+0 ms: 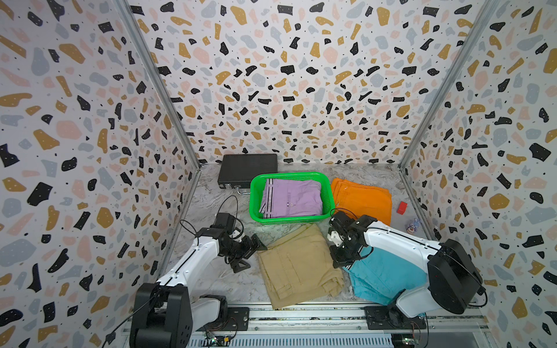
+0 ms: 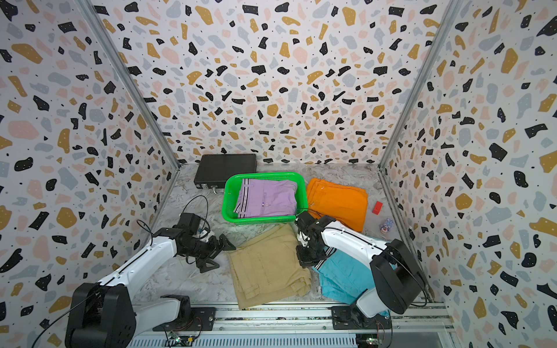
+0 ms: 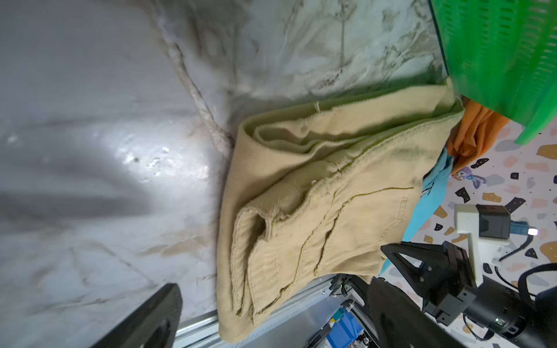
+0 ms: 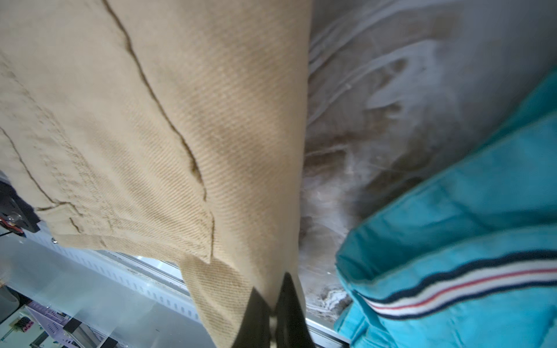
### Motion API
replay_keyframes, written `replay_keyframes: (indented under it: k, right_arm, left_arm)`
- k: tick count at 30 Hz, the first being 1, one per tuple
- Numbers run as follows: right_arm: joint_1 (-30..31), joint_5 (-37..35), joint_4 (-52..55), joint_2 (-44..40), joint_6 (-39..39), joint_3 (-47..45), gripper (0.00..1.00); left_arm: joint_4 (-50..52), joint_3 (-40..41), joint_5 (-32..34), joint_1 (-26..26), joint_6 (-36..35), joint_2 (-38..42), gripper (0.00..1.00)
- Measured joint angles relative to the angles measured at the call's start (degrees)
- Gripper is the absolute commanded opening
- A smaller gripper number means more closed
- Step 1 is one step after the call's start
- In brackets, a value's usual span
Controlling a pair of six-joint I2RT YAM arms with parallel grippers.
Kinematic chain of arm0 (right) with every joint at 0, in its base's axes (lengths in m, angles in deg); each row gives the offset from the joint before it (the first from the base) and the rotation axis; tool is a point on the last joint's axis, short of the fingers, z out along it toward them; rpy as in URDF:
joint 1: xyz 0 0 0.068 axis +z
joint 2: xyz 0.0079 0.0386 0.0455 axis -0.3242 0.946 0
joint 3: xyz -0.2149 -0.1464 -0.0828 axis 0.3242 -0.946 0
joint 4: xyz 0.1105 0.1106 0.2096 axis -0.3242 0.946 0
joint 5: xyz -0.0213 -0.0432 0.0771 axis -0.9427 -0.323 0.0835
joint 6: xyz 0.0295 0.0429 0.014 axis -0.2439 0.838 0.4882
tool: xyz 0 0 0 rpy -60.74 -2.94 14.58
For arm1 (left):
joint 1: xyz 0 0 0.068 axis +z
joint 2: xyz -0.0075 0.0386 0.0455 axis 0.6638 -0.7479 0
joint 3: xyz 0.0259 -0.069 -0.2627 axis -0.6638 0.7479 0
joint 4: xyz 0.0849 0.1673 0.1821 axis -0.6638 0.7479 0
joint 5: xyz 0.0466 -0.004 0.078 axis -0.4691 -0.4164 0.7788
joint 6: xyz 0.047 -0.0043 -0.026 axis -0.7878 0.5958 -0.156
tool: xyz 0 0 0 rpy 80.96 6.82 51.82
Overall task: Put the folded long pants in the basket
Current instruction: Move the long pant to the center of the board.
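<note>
Cloth edge of tan pants (image 1: 298, 265) sat pinched in closed right gripper (image 4: 271, 289); left gripper (image 1: 251, 254) gaped wide alongside, empty

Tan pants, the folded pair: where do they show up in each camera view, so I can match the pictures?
Top view: tan pants low centre, just in front of the green basket.
Top view: again low centre, in front of the basket.
Left wrist: mid-picture, lying on the marble table.
Right wrist: very close, large.
Shared landmark: the turquoise pants lie beside them in all four.
</note>
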Motion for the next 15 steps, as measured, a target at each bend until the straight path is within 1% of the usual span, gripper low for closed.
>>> replay_keyframes:
  k: [5, 9, 15]
  right_arm:
    - [-0.92, -0.22, -0.04, -0.26, -0.04, -0.87, 0.0]
    - [-0.92, -0.63, -0.02, -0.26, -0.28, -0.87, 0.0]
    - [-0.92, -0.48, -0.2, -0.22, -0.46, -0.87, 0.0]
  left_arm:
    - [-6.14, 1.05, 1.81, -1.16, 2.34, -2.43, 1.0]
    - [-10.97, 3.98, 2.62, -4.66, 4.28, -6.38, 1.0]
    - [-17.66, 4.7, -0.74, -9.75, 8.72, -9.18, 1.0]
